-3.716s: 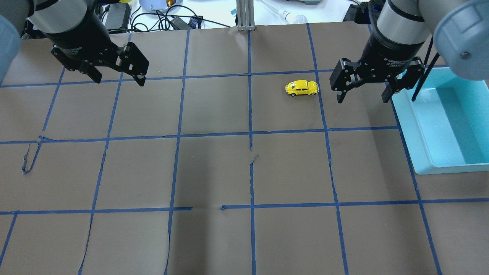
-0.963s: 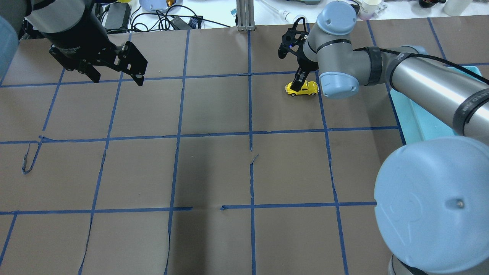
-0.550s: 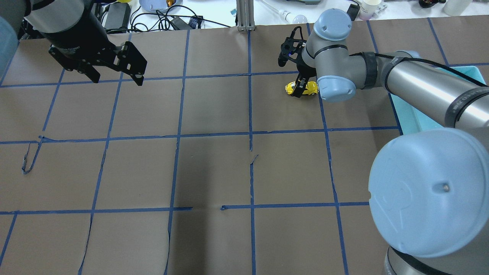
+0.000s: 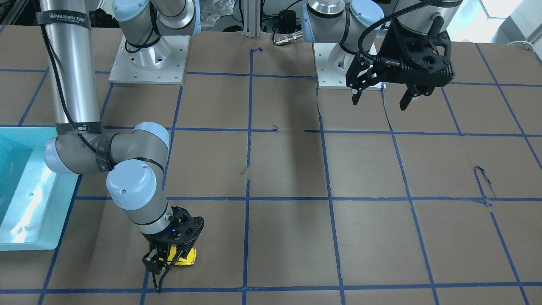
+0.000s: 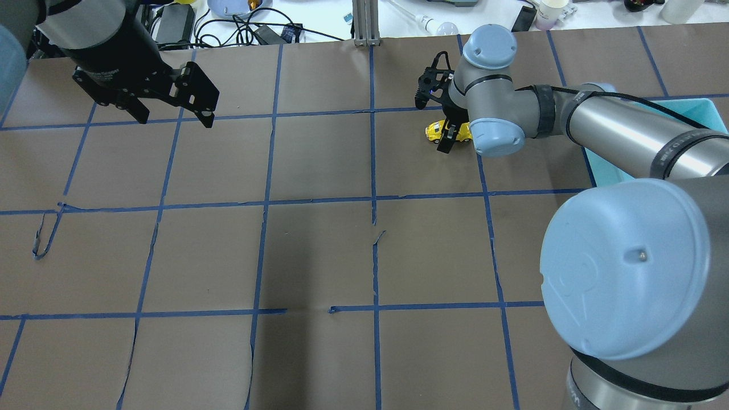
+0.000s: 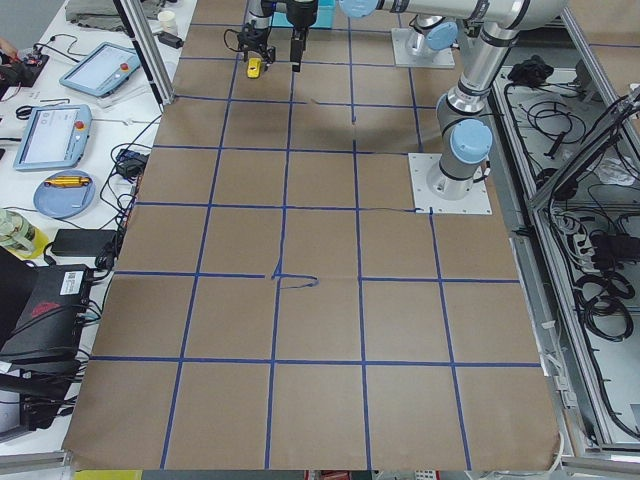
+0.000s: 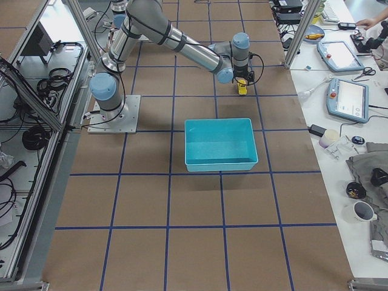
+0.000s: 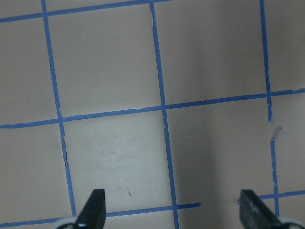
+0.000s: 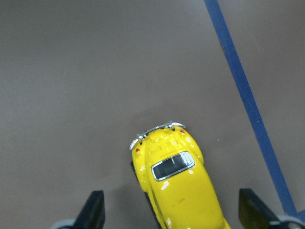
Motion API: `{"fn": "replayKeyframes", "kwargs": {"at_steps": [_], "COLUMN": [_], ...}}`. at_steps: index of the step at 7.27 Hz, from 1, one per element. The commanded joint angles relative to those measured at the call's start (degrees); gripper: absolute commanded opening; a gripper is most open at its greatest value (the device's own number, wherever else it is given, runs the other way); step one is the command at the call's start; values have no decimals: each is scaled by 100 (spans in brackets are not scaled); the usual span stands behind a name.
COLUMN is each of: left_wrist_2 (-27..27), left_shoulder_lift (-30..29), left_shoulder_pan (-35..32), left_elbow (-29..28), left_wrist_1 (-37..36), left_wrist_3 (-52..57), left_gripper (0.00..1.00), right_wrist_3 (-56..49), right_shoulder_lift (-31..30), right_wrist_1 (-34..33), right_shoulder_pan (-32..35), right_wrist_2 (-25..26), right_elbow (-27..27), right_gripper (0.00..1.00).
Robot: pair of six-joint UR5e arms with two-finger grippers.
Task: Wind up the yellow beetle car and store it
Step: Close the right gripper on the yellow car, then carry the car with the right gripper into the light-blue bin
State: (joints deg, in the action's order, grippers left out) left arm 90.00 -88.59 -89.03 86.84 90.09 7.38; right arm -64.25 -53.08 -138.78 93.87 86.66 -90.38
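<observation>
The yellow beetle car (image 9: 174,186) stands on the brown paper table, on its wheels. My right gripper (image 9: 174,212) is open and low over it, with one fingertip (image 9: 93,210) on each side and a gap to the car. In the overhead view the car (image 5: 434,131) shows partly behind the right gripper (image 5: 453,131). It also shows in the front view (image 4: 186,257) under the right gripper (image 4: 167,259). My left gripper (image 5: 175,121) is open and empty, held high over the far left of the table; its wrist view (image 8: 172,210) shows only paper.
A teal bin (image 7: 218,145) stands to the right of the car; its rim shows in the overhead view (image 5: 692,108) and in the front view (image 4: 25,203). Blue tape lines (image 5: 373,199) grid the table. Cables and devices lie beyond the far edge.
My right arm has swung from beside the bin to over the car and lowered, so its open fingers now straddle the car. The car and my left arm have not moved.
</observation>
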Motion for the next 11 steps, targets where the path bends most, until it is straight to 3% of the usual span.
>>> {"fn": "replayKeyframes", "kwargs": {"at_steps": [1,2,5,8,11], "left_wrist_2": [-9,0,-17,-9,-9], "left_shoulder_lift": [0,0,0,0,0], "left_shoulder_pan": [0,0,0,0,0], "left_elbow": [0,0,0,0,0], "left_wrist_1": [0,0,0,0,0], "left_wrist_3": [0,0,0,0,9], "left_gripper": [100,100,100,100,100], "right_wrist_3": [52,70,71,-8,-1453], "right_shoulder_lift": [174,193,70,-876,-1528], "right_wrist_1": [157,602,887,2168,3004], "right_shoulder_pan": [0,0,0,-140,-1226], "right_wrist_2": [296,368,378,782,940], "right_elbow": [264,484,600,776,732], "right_gripper": [37,1,0,0,0]}}
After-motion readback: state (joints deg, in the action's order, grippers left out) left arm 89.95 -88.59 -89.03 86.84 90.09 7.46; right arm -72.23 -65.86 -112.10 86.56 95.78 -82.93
